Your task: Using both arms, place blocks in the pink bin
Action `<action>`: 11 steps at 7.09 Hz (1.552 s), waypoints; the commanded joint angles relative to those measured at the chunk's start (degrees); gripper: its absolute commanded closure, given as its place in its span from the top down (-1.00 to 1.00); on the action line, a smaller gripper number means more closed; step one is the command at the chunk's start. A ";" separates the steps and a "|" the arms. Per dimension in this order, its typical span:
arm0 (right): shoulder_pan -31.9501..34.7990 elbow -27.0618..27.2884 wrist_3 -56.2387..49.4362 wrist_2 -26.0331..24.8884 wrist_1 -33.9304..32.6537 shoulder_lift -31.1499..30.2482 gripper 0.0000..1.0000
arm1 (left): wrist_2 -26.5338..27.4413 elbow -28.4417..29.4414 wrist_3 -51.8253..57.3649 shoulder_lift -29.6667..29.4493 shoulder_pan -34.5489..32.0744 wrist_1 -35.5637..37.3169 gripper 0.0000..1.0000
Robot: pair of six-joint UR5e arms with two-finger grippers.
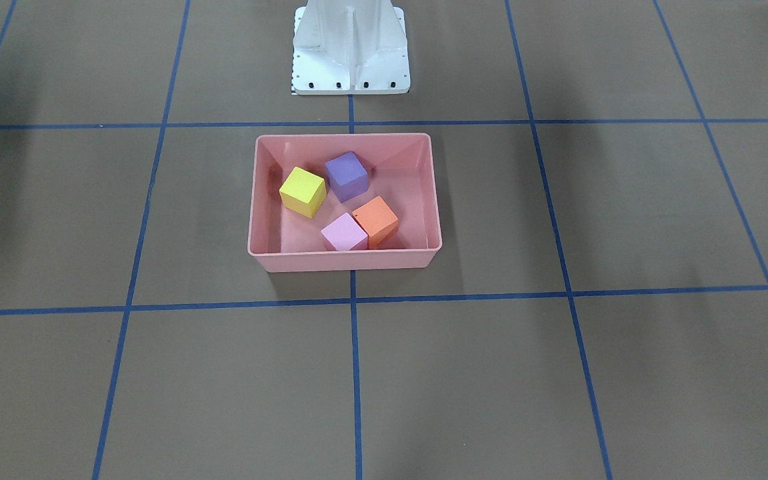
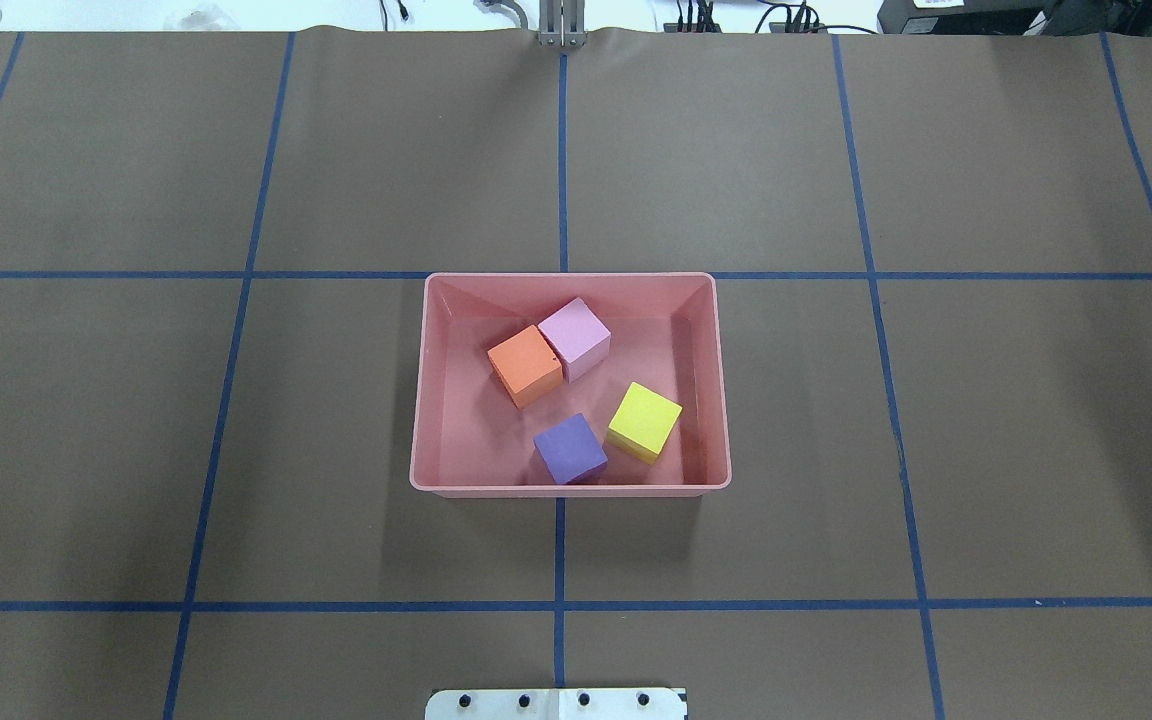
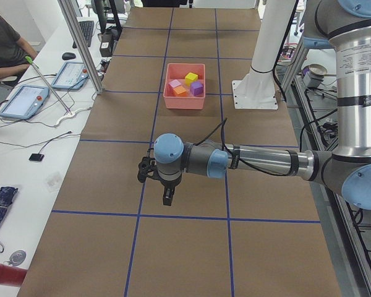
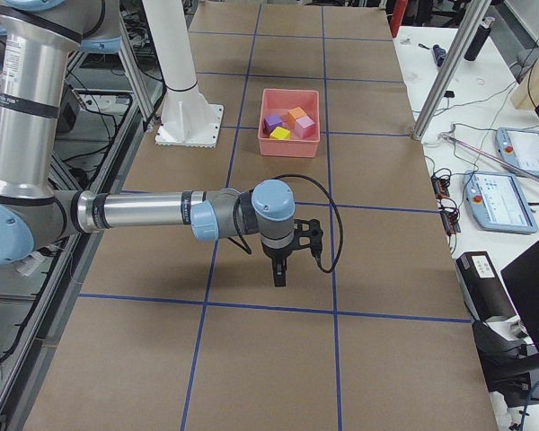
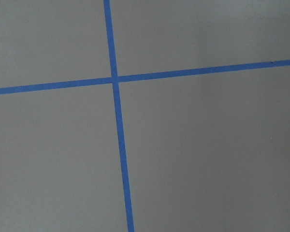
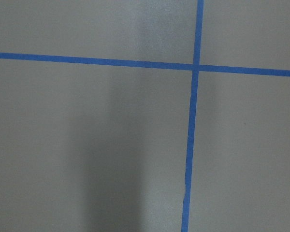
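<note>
The pink bin [image 1: 344,260] sits at the table's middle, also in the overhead view [image 2: 566,489]. All the blocks lie inside it: yellow [image 1: 303,191], purple [image 1: 346,175], orange [image 1: 376,220] and light pink [image 1: 343,233]. The orange and light pink blocks touch. My left gripper [image 3: 167,199] hangs over bare table far from the bin [image 3: 184,102] and points down. My right gripper [image 4: 279,277] does the same at the other end, far from the bin [image 4: 289,148]. Both are open. Both wrist views show only brown table and blue tape.
The white pedestal [image 1: 351,50] stands just behind the bin on the robot's side. Blue tape lines divide the brown table. A side bench with tablets [image 3: 25,99] and a seated person [image 3: 3,43] runs along the far side.
</note>
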 commanded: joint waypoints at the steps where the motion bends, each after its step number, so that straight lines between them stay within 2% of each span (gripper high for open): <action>1: 0.09 0.62 -0.04 0.19 0.00 -1.39 1.00 | -0.30 0.67 0.11 0.36 -0.12 -0.35 1.00; 6: 3.51 1.51 -1.78 1.16 0.00 -3.16 1.00 | 3.22 -0.20 -4.63 -0.08 -0.20 0.27 1.00; 8: 4.22 2.03 -3.38 -0.15 0.00 -2.98 1.00 | 4.52 -0.20 -4.46 0.71 -0.20 -0.17 1.00; 9: 4.13 2.29 -3.38 -3.11 -0.09 -2.46 1.00 | 4.80 0.06 -4.37 0.71 -0.20 -0.26 1.00; 11: 3.70 2.21 -2.33 -2.80 -0.87 -0.63 1.00 | 4.45 0.24 -3.93 0.97 -0.20 -0.61 1.00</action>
